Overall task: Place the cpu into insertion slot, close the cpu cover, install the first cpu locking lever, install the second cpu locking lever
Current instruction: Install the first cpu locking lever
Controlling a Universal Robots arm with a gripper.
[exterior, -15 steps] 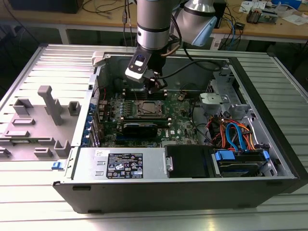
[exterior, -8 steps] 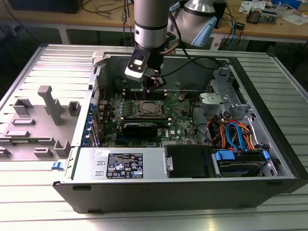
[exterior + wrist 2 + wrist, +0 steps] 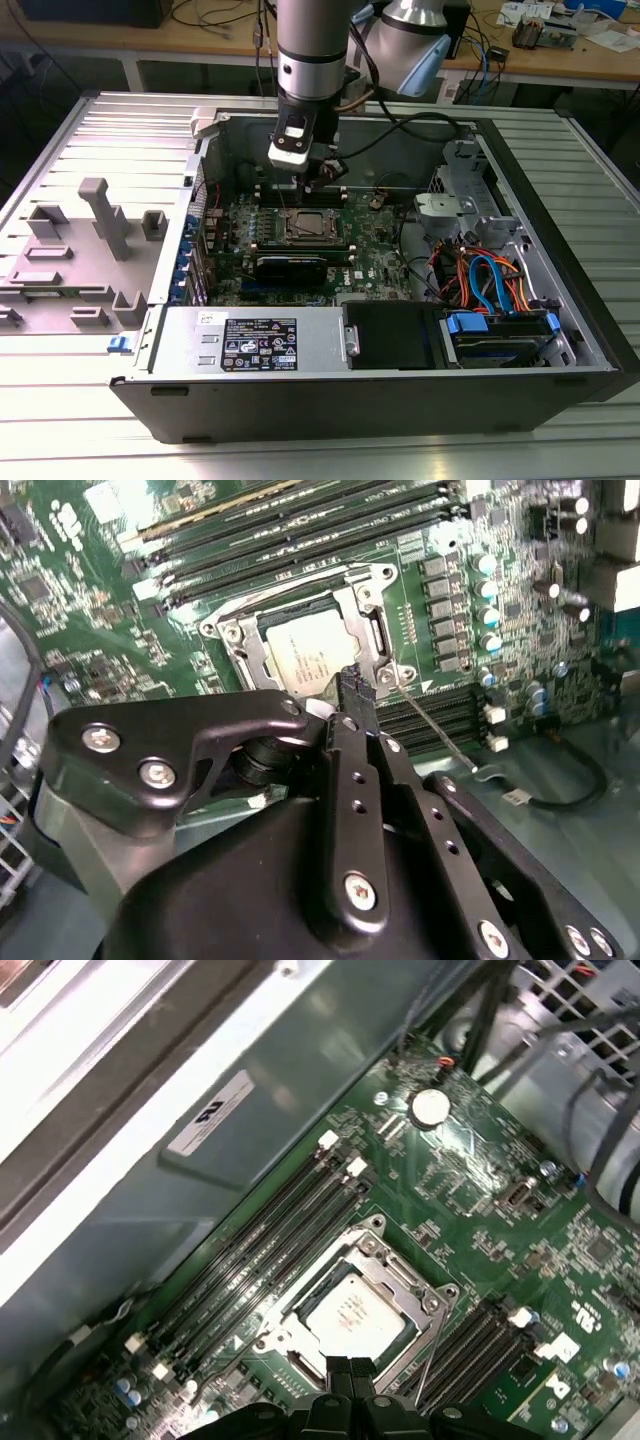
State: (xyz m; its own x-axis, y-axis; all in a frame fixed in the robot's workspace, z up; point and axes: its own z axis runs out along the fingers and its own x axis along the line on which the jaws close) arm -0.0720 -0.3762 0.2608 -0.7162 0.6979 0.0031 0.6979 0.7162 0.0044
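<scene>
While I hang over the open computer case (image 3: 350,405) on the ribbed metal table (image 3: 60,420), my gripper (image 3: 347,1368) is pinched together on nothing, close to the insertion slot (image 3: 305,227). The cpu (image 3: 355,1318) sits inside it, with the cpu cover (image 3: 373,630) flat around it. Wooden desks (image 3: 150,40) stand behind.

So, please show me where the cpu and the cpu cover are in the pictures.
cpu (image 3: 352,1318), first wrist view, middle of its silvery top.
cpu cover (image 3: 400,1272), first wrist view, on one side bar of the metal frame.
</scene>
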